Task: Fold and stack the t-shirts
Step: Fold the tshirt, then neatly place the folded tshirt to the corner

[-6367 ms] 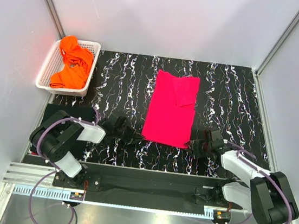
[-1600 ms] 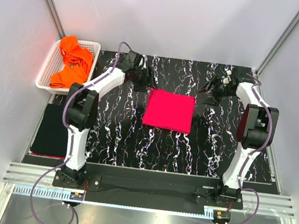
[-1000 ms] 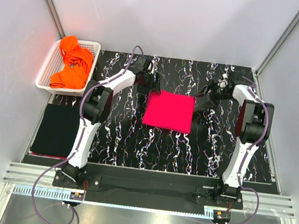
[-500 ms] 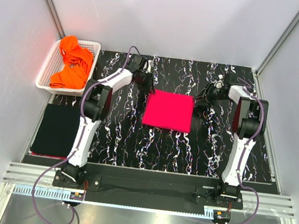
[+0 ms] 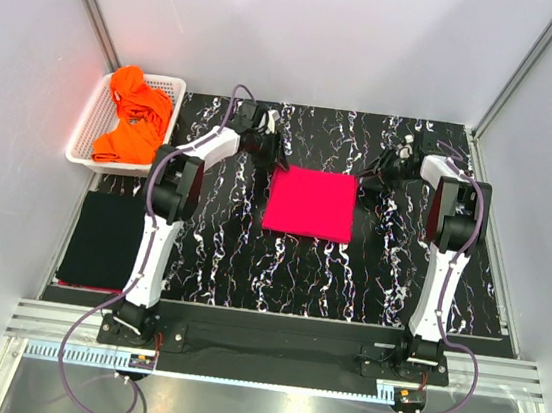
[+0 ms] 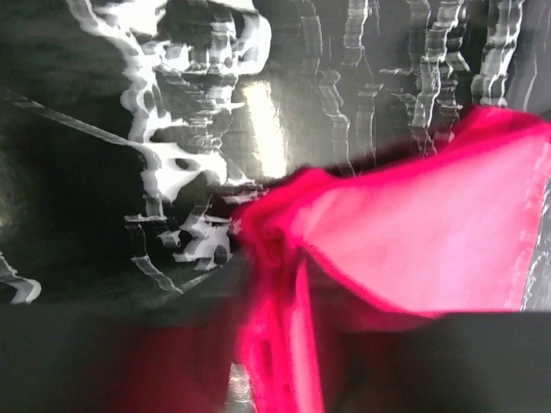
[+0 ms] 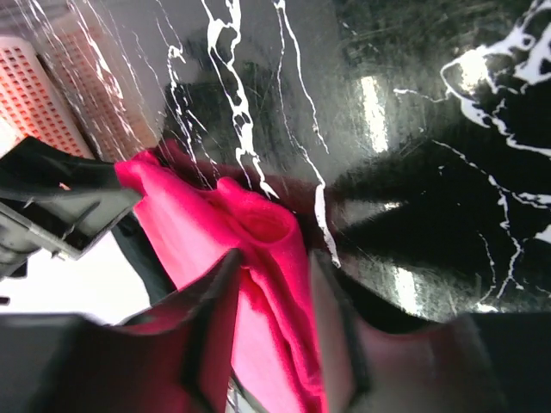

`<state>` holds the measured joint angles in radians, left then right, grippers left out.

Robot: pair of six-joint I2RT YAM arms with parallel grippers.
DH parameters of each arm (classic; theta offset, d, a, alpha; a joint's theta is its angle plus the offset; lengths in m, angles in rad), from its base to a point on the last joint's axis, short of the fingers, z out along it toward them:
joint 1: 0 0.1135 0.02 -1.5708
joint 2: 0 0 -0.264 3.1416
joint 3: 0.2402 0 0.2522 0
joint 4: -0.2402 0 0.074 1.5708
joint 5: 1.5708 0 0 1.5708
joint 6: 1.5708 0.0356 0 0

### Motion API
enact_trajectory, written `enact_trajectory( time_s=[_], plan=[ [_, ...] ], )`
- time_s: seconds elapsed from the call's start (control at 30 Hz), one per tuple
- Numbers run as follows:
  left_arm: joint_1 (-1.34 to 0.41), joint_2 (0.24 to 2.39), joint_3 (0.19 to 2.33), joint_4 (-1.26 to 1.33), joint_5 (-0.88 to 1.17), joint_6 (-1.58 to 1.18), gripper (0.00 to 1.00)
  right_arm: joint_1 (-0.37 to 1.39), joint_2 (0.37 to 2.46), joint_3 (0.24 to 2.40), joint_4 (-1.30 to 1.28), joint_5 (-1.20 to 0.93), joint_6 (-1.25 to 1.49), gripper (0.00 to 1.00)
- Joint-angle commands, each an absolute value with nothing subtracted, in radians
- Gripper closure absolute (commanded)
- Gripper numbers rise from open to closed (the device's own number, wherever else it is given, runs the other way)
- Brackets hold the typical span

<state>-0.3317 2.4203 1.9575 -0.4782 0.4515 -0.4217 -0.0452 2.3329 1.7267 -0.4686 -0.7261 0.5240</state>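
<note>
Top view: the pink t-shirt (image 5: 311,203), folded square on the counter (image 5: 399,272), lies between the left fingers (image 5: 269,151) and right fingers (image 5: 371,182), which were wide a second ago and are now narrowed on its far corners. Left wrist view: a bunched corner seems loose between the fingers, though blurred. Right wrist view: cloth lies loose between both fingers. A lift for another fold is judged next.
</note>
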Motion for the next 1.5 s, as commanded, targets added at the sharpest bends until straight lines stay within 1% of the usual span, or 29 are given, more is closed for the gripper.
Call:
enact_trajectory(
  time_s=[0.0,0.07,0.1,0.17,0.27,0.4,0.43,0.47,0.5,0.57,0.63,0.67,0.7,0.77,0.83,0.87,0.93,0.97,1.0,1.1,1.23,1.27,1.33,1.37,1.47],
  plan=[
    [-0.313,2.335,1.899,-0.465,0.472,-0.414,0.47,-0.038,2.267,1.746,-0.471,-0.735,0.577,0.52],
    [-0.314,2.319,1.872,-0.454,0.479,-0.402,0.39,-0.038,2.209,1.721,-0.494,-0.726,0.586,0.51],
    [-0.313,2.321,1.871,-0.453,0.491,-0.396,0.37,-0.038,2.189,1.689,-0.5,-0.724,0.594,0.5],
    [-0.311,2.327,1.871,-0.456,0.498,-0.388,0.36,-0.038,2.128,1.645,-0.506,-0.732,0.609,0.5],
    [-0.311,2.355,1.878,-0.466,0.508,-0.394,0.34,-0.038,2.031,1.512,-0.509,-0.726,0.604,0.49],
    [-0.313,2.373,1.856,-0.466,0.532,-0.399,0.34,-0.028,1.913,1.402,-0.518,-0.73,0.545,0.5],
    [-0.313,2.372,1.85,-0.466,0.532,-0.397,0.34,-0.017,1.893,1.391,-0.529,-0.713,0.516,0.49],
    [-0.313,2.364,1.842,-0.466,0.528,-0.397,0.34,-0.006,1.873,1.388,-0.569,-0.687,0.482,0.37],
    [-0.311,2.335,1.832,-0.466,0.494,-0.396,0.34,0.045,1.856,1.402,-0.601,-0.62,0.401,0.29],
    [-0.31,2.292,1.79,-0.468,0.451,-0.396,0.32,0.09,1.83,1.437,-0.703,-0.554,0.33,0.19],
    [-0.299,2.203,1.74,-0.466,0.37,-0.416,0.06,0.167,1.784,1.434,-0.732,-0.468,0.27,0.15],
    [-0.292,2.172,1.721,-0.468,0.358,-0.426,0.01,0.195,1.761,1.424,-0.73,-0.437,0.258,0.13],
    [-0.285,2.108,1.691,-0.468,0.357,-0.436,0.01,0.225,1.74,1.399,-0.72,-0.373,0.223,0.08],
    [-0.275,2.042,1.66,-0.466,0.347,-0.451,0.01,0.336,1.675,1.349,-0.671,-0.278,0.178,0.0],
    [-0.269,1.945,1.616,-0.469,0.344,-0.466,0.01,0.417,1.629,1.309,-0.614,-0.165,0.085,0.0],
    [-0.264,1.915,1.602,-0.479,0.341,-0.477,0.01,0.499,1.617,1.292,-0.557,-0.113,0.051,0.0],
    [-0.243,1.827,1.541,-0.483,0.337,-0.527,0.01,0.598,1.582,1.214,-0.481,0.024,-0.122,0.01],
    [-0.233,1.798,1.517,-0.483,0.339,-0.546,0.01,0.645,1.571,1.181,-0.386,0.087,-0.18,0.0],
    [-0.224,1.743,1.47,-0.483,0.336,-0.564,0.01,0.731,1.565,1.13,-0.35,0.133,-0.296,0.0],
    [-0.19,1.659,1.411,-0.488,0.353,-0.638,0.01,0.843,1.58,1.094,-0.282,0.152,-0.461,0.0],
    [-0.144,1.58,1.303,-0.502,0.368,-0.756,0.01,0.943,1.673,1.06,-0.169,0.285,-0.574,0.1],
    [-0.138,1.562,1.283,-0.502,0.368,-0.782,0.01,0.957,1.695,1.058,-0.137,0.308,-0.593,0.17],
    [-0.126,1.517,1.228,-0.502,0.374,-0.84,0.01,0.994,1.744,1.054,-0.097,0.369,-0.623,0.2],
    [-0.126,1.503,1.212,-0.5,0.376,-0.856,0.01,1.003,1.756,1.042,-0.036,0.383,-0.627,0.21],
    [-0.126,1.465,1.175,-0.502,0.391,-0.871,0.01,1.019,1.815,1.046,0.035,0.425,-0.646,0.27]
  ],
)
